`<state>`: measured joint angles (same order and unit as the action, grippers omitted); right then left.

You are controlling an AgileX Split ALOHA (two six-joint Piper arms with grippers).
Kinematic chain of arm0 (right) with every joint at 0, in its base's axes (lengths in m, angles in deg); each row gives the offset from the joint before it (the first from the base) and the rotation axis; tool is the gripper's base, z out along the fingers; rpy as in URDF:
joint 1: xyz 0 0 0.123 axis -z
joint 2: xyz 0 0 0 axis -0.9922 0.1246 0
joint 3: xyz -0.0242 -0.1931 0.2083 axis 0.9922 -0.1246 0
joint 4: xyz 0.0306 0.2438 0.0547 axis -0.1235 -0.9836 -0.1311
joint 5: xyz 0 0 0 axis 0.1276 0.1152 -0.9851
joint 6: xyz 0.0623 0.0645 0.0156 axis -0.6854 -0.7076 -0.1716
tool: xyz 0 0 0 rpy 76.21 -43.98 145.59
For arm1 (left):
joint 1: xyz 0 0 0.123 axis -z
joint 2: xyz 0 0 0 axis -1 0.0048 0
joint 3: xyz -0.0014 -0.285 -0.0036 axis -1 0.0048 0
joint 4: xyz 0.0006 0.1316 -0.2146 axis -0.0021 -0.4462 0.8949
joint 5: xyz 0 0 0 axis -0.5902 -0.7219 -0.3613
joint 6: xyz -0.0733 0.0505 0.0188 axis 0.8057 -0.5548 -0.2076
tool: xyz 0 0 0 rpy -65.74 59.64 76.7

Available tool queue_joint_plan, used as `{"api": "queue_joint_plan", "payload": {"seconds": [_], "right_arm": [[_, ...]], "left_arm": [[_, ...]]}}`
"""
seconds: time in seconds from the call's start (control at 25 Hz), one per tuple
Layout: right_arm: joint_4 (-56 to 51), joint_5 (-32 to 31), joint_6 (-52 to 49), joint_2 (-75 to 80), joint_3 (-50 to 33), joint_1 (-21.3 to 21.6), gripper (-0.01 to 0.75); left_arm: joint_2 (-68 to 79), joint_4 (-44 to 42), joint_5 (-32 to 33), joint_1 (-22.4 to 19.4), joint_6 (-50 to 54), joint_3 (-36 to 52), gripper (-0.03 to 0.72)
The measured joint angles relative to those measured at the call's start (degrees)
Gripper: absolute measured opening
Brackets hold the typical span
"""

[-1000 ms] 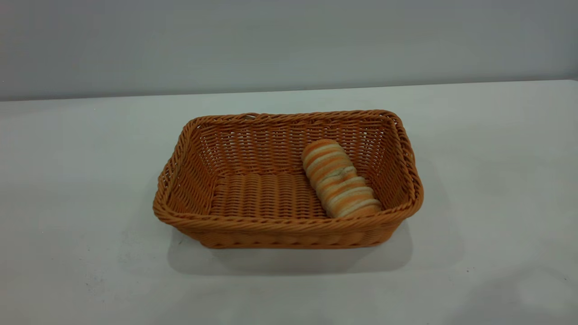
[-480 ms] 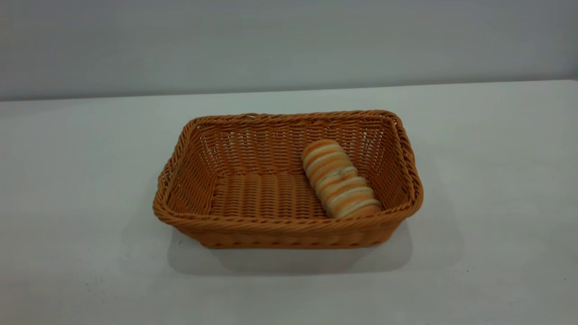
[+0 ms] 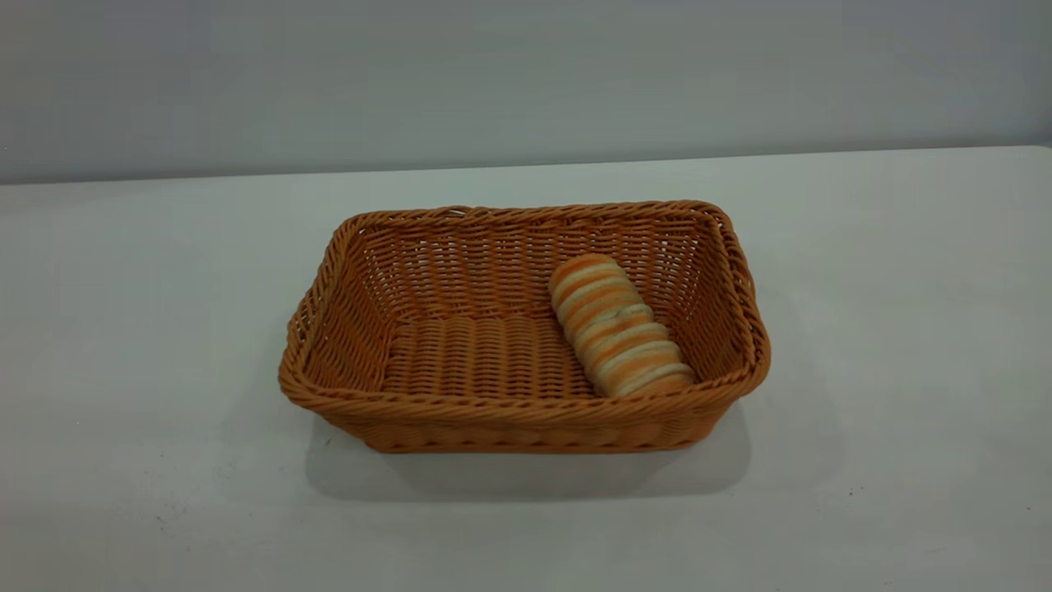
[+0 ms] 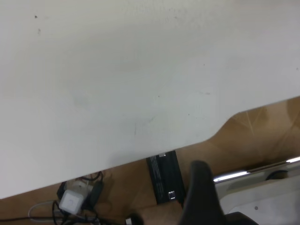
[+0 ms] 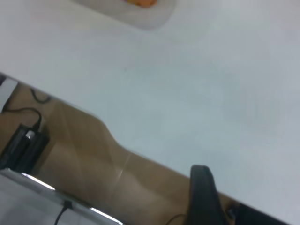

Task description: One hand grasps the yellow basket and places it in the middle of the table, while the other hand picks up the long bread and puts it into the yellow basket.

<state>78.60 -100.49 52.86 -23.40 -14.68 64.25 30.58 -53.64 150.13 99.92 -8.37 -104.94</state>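
Note:
The yellow basket (image 3: 526, 411) stands in the middle of the white table (image 3: 123, 329). The long bread (image 3: 616, 327) lies inside it, at the right end, slanted against the right wall. Neither arm shows in the exterior view. My left gripper (image 4: 200, 197) is back over the table's edge, with bare tabletop and the floor below it. My right gripper (image 5: 202, 197) is likewise back at the table's edge. A sliver of the basket (image 5: 140, 2) shows far off in the right wrist view. Nothing is held that I can see.
Beyond the table's edge the left wrist view shows a brown floor with a black box (image 4: 165, 180), a white adapter (image 4: 71, 201) and cables. The right wrist view shows floor and a black box with a cable (image 5: 21, 145).
A faint shadow on the near right of the table has gone. The basket and the bread have not moved.

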Motion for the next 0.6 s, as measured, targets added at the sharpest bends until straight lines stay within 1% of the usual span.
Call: {"api": "queue_joint_plan", "payload": {"seconds": [0.24, 0.32, 0.48, 0.56, 0.6], "right_arm": [[-0.1, -0.1, 0.0, -0.8, 0.0, 0.5, 0.548], [-0.5, -0.1, 0.0, -1.9, 0.0, 3.7, 0.548], [-0.7, -0.2, -0.2, -7.3, 0.0, 13.2, 0.548], [-0.7, -0.3, -0.2, -11.3, 0.0, 16.2, 0.548], [-0.7, -0.4, -0.2, -13.6, 0.0, 17.0, 0.548]], "left_arm": [[-0.2, 0.0, 0.0, -0.1, 0.0, 0.0, 0.582], [-0.3, 0.1, 0.0, -1.4, -0.1, 0.0, 0.582], [-3.3, 0.1, 0.0, -8.0, -0.1, 0.0, 0.582], [-6.6, 0.1, 0.0, -10.8, -0.1, 0.0, 0.582], [-8.6, 0.1, 0.1, -12.0, -0.1, 0.0, 0.582]]}}
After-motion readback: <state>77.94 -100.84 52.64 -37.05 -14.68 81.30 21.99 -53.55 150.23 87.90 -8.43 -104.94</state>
